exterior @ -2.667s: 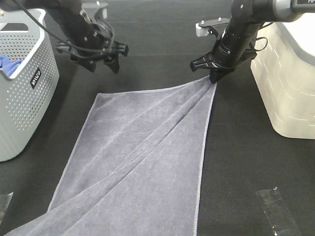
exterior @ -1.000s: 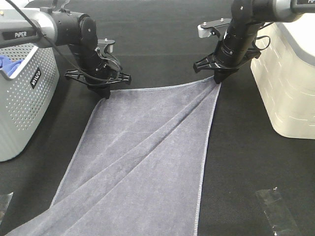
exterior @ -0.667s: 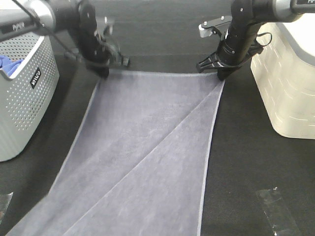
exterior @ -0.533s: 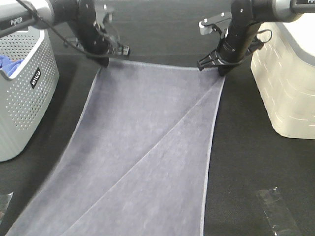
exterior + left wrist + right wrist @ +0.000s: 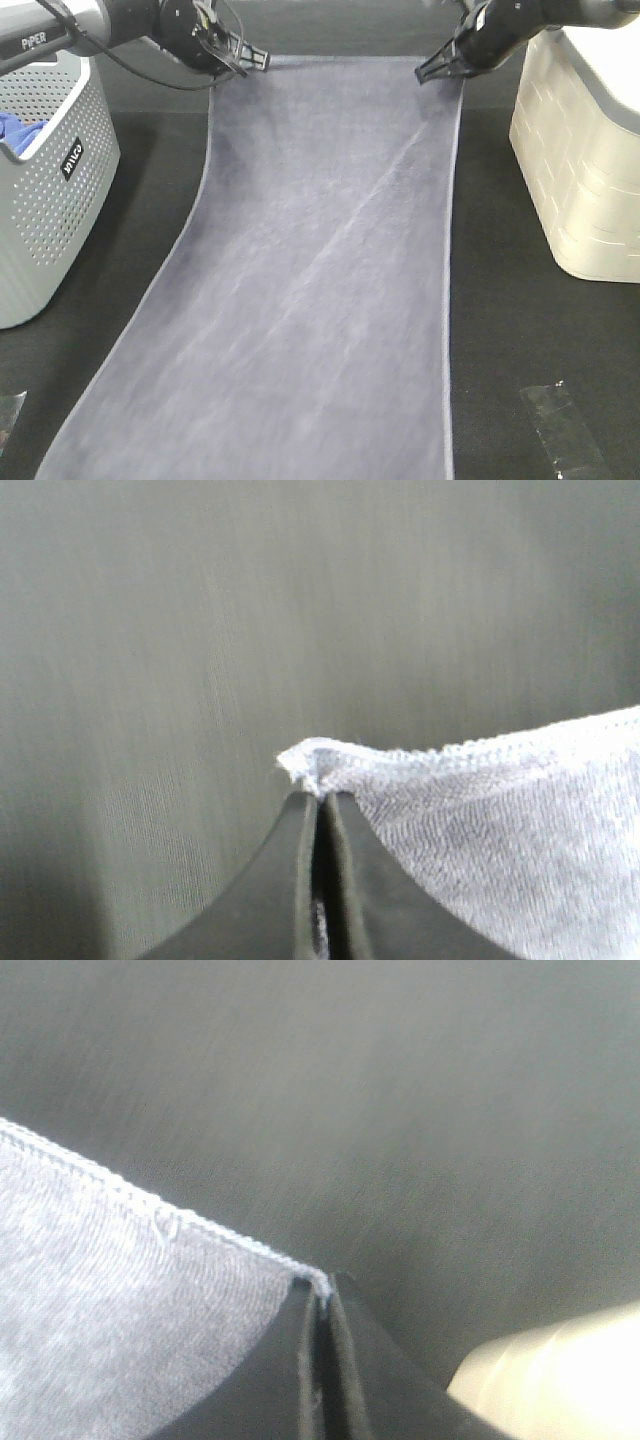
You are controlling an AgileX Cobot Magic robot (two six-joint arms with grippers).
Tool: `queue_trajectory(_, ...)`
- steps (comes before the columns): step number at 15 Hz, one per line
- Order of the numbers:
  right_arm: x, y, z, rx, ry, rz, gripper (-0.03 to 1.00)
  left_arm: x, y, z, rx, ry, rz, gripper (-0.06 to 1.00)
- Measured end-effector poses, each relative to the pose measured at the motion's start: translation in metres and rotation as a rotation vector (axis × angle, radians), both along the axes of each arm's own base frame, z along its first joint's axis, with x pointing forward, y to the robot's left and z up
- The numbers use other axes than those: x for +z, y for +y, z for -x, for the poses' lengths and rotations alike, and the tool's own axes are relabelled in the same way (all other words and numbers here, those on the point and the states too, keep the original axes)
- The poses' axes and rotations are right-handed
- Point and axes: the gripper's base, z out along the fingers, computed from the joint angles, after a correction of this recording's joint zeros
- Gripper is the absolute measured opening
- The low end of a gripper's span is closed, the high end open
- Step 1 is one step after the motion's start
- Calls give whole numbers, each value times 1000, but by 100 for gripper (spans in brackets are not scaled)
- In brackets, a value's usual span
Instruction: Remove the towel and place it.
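The greyish-lavender towel point(image 5: 320, 260) lies stretched lengthwise down the black table, from the far edge to the near edge of the exterior high view. My left gripper point(image 5: 228, 62) is shut on its far left corner. My right gripper point(image 5: 452, 70) is shut on its far right corner. The left wrist view shows the jaws pinched on the hemmed towel corner point(image 5: 330, 765). The right wrist view shows the same on the other corner point(image 5: 300, 1275). A faint diagonal crease runs across the towel's middle.
A grey perforated basket point(image 5: 45, 170) with a bright blue cloth point(image 5: 20, 128) inside stands at the left. A cream bin point(image 5: 585, 160) stands at the right, also in the right wrist view point(image 5: 560, 1370). A clear plastic scrap point(image 5: 560, 425) lies at the front right.
Both grippers have pulled the towel's far corners away toward the back of the table. The towel has slid back and flattened; its diagonal fold has nearly smoothed out.
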Motion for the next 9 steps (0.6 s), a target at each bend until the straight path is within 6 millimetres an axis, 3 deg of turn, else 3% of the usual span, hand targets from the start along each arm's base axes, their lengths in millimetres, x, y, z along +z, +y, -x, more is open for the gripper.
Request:
queue_trajectory(4,-1,-9,-13,34,-128,-42,0,-14,-2,-8,-15,-95,-3,1)
queue_trajectory(9,-56,-3,-23,90,-142,-63,0,-38,24,-24,41,-146,117,1)
